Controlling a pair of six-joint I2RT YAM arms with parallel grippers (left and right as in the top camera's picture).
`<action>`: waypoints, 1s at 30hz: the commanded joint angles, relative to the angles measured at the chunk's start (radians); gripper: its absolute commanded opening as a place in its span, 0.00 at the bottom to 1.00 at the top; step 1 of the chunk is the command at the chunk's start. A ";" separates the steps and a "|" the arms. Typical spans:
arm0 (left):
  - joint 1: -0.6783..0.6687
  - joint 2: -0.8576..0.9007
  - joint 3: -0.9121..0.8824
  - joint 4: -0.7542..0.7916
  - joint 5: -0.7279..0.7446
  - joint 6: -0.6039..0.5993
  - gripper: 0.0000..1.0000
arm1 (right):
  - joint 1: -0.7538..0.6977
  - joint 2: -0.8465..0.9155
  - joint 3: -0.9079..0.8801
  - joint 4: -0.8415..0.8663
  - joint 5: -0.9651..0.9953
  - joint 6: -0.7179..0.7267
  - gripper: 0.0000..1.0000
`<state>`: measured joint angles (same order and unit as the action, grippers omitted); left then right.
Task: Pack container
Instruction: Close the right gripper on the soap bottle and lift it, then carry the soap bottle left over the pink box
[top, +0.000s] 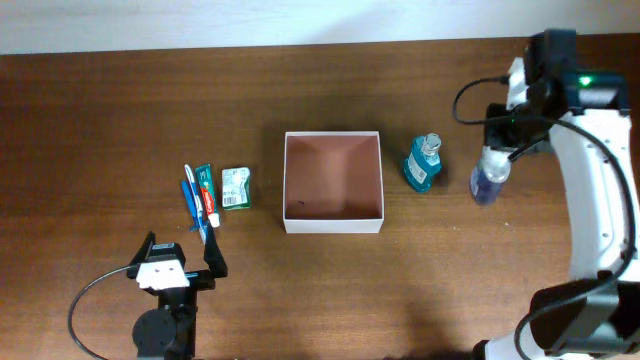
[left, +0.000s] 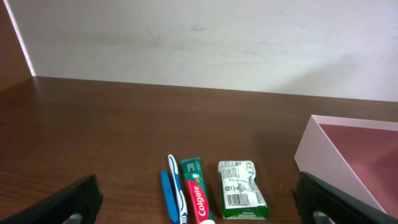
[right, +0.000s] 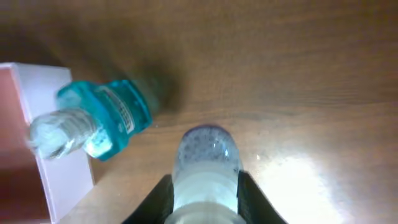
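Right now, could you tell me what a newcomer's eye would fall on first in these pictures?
The white-walled container with its pink inside sits in the middle of the overhead view, with nothing packed in it. Just right of it is a teal bottle, and beyond that the right tool is closed around a purple-blue bottle. Left of the container, a toothbrush, toothpaste tube and green-and-white packet lie side by side.

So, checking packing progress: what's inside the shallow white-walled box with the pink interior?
Nothing packed: the white-walled box shows only bare pink floor and a tiny dark speck. Overhead, no part of it is covered.
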<state>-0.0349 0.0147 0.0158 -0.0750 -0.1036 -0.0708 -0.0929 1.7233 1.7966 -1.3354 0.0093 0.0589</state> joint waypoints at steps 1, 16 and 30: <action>0.005 -0.009 -0.006 0.000 0.011 0.016 0.99 | -0.005 -0.013 0.147 -0.067 0.005 0.001 0.24; 0.005 -0.009 -0.006 0.000 0.011 0.016 0.99 | 0.187 -0.013 0.499 -0.225 0.002 0.010 0.25; 0.005 -0.009 -0.006 0.000 0.011 0.016 0.99 | 0.450 0.087 0.498 -0.036 0.006 0.024 0.25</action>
<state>-0.0349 0.0147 0.0158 -0.0750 -0.1036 -0.0708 0.3252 1.7695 2.2669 -1.3918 0.0090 0.0788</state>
